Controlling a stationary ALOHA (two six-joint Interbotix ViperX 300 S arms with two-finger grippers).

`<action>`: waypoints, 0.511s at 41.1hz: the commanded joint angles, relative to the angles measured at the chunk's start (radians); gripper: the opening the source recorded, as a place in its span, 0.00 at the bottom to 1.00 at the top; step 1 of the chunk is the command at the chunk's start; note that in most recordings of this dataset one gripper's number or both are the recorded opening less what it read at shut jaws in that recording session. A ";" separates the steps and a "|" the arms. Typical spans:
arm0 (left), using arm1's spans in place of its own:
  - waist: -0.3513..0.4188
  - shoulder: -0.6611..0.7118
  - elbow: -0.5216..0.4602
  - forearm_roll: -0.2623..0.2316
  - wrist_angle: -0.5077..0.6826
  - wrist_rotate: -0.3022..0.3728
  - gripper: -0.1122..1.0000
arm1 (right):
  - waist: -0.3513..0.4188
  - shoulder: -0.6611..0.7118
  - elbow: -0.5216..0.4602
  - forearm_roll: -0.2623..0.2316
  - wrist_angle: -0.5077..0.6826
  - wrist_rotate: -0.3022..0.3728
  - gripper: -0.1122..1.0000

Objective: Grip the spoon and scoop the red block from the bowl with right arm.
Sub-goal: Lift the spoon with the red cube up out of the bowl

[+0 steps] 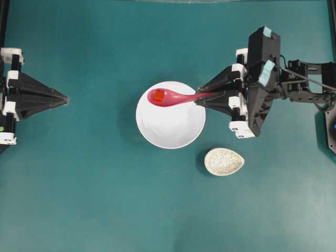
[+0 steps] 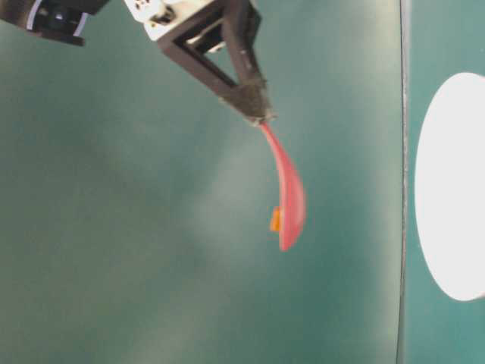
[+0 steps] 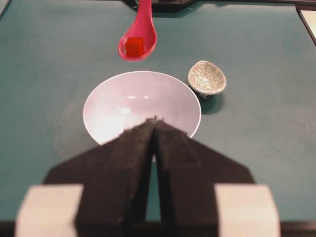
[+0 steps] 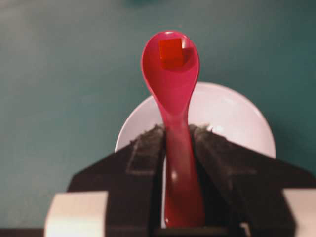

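My right gripper (image 1: 198, 97) is shut on the handle of the pink spoon (image 1: 170, 97), which it holds raised above the white bowl (image 1: 170, 128). The red block (image 1: 157, 96) lies in the spoon's bowl, over the white bowl's far left rim. From the right wrist, the spoon (image 4: 173, 98) runs out between my fingers (image 4: 145, 148) with the block (image 4: 171, 53) near its tip. In the left wrist view the spoon (image 3: 140, 37) and block (image 3: 133, 47) hang above the bowl (image 3: 118, 106). My left gripper (image 1: 67, 98) rests shut and empty at the table's left.
A small speckled egg-shaped dish (image 1: 224, 161) sits on the teal table just right of the bowl and below my right arm. In the left wrist view the same dish (image 3: 207, 78) stands beyond the bowl's right rim.
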 commanded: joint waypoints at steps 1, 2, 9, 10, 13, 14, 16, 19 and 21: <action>0.002 0.005 -0.031 0.000 -0.009 -0.002 0.10 | 0.003 -0.028 -0.041 -0.032 0.012 -0.003 0.32; 0.002 0.005 -0.031 0.000 -0.009 -0.002 0.10 | 0.003 -0.031 -0.046 -0.038 0.018 -0.003 0.32; 0.003 0.005 -0.031 -0.002 -0.011 -0.002 0.10 | 0.003 -0.037 -0.074 -0.087 0.080 -0.005 0.32; 0.003 0.005 -0.031 -0.002 -0.011 -0.002 0.10 | 0.003 -0.037 -0.075 -0.098 0.087 -0.005 0.32; 0.002 0.005 -0.031 0.000 -0.009 -0.002 0.10 | 0.003 -0.037 -0.080 -0.117 0.098 -0.005 0.32; 0.002 0.005 -0.031 -0.002 -0.009 -0.002 0.10 | 0.003 -0.037 -0.083 -0.124 0.100 -0.005 0.32; 0.002 0.005 -0.029 0.000 -0.006 -0.002 0.10 | 0.003 -0.037 -0.083 -0.137 0.100 -0.005 0.32; 0.002 0.005 -0.029 0.000 -0.006 -0.003 0.10 | 0.003 -0.037 -0.084 -0.150 0.100 -0.005 0.32; 0.002 0.005 -0.029 -0.002 -0.006 -0.003 0.10 | 0.003 -0.037 -0.084 -0.155 0.100 -0.005 0.32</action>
